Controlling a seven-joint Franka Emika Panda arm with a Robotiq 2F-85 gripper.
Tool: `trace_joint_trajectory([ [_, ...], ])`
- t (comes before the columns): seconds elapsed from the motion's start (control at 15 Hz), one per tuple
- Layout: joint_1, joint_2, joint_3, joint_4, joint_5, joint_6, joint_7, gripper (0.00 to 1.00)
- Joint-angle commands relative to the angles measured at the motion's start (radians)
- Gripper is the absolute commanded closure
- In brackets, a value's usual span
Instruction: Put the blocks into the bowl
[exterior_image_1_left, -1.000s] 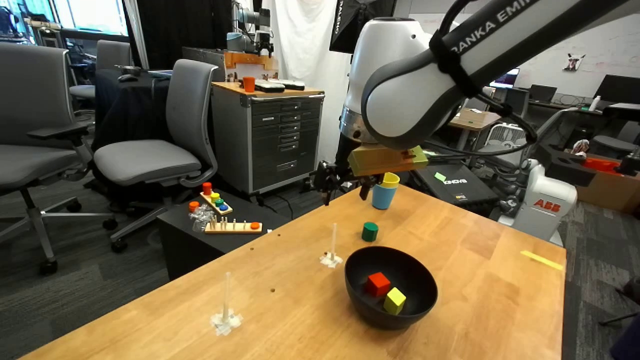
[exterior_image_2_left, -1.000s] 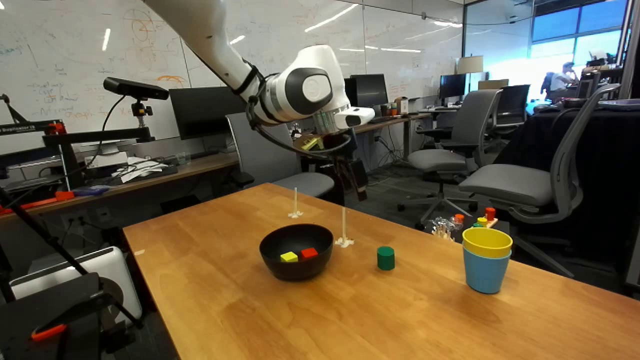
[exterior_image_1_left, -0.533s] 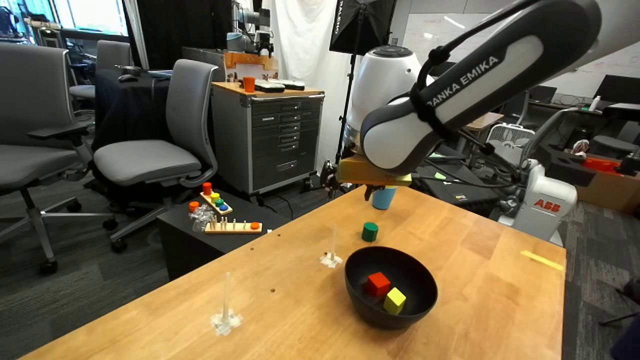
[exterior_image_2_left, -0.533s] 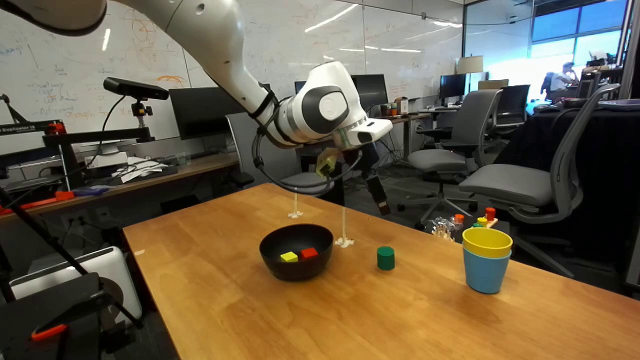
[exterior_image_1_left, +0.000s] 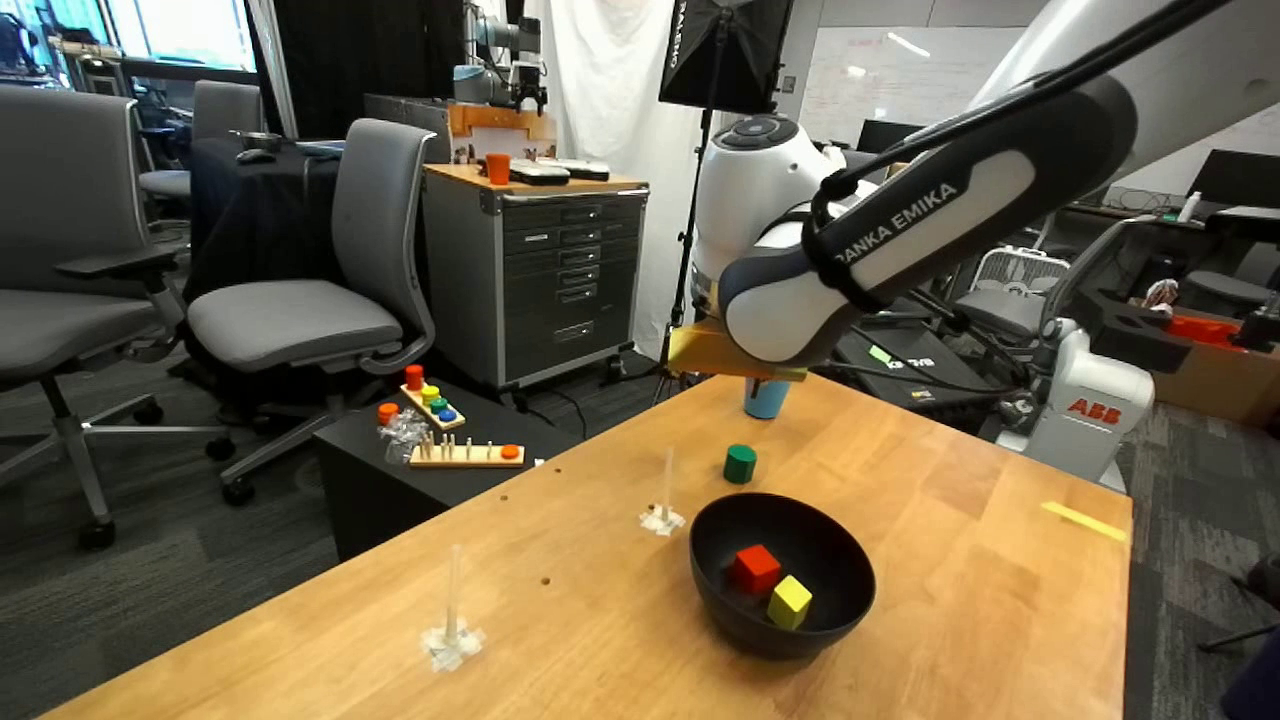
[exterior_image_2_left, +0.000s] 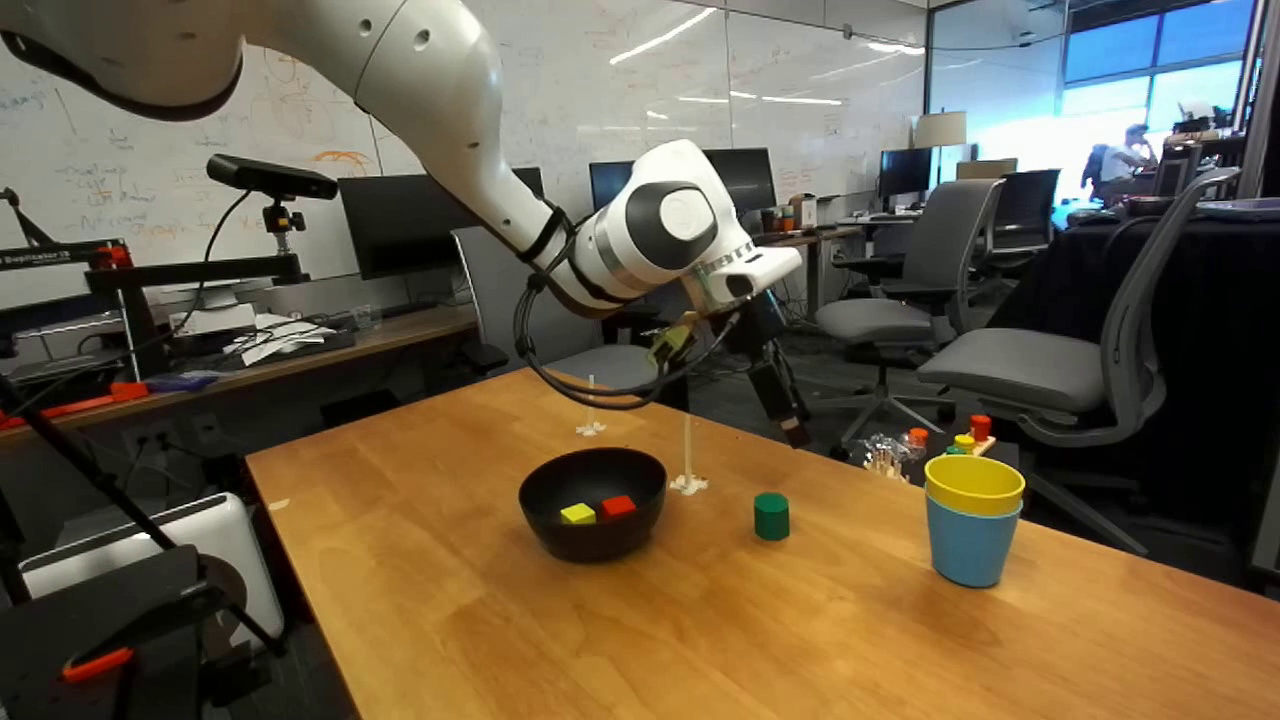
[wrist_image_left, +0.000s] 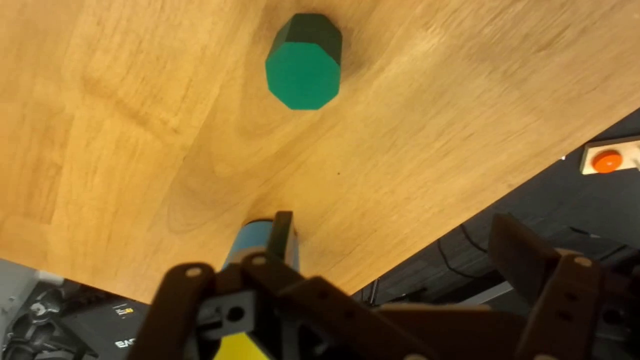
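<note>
The red block and the yellow block lie inside the black bowl, seen in both exterior views. The green block, short and many-sided, stands upright on the table outside the bowl, between it and the cups. In the wrist view my gripper has its fingers wide apart with nothing between them. That view puts the green block above and ahead of the fingertips. My gripper hangs above the table's far edge in an exterior view, apart from the green block. Elsewhere the arm hides most of it.
A blue cup with a yellow cup nested in it stands on the table; one finger overlaps the blue cup in the wrist view. Two thin upright posts are taped down, a post near the bowl and a post farther off.
The arm has come down, and the gripper has shifted towards the cups' side of the table. The blocks, bowl and cups have stayed where they were. The fingers remain apart.
</note>
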Motion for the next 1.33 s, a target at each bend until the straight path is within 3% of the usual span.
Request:
trace_joint_trajectory([
  [0.0, 0.014, 0.007, -0.002, 0.051, -0.045, -0.125, 0.057, 0.0],
  [0.4, -0.015, 0.016, 0.036, 0.065, -0.061, -0.208, 0.052, 0.0],
  [0.87, -0.078, 0.046, 0.103, 0.051, -0.031, -0.169, 0.021, 0.0],
  [1.27, -0.084, 0.072, 0.123, 0.053, -0.035, -0.162, 0.015, 0.0],
])
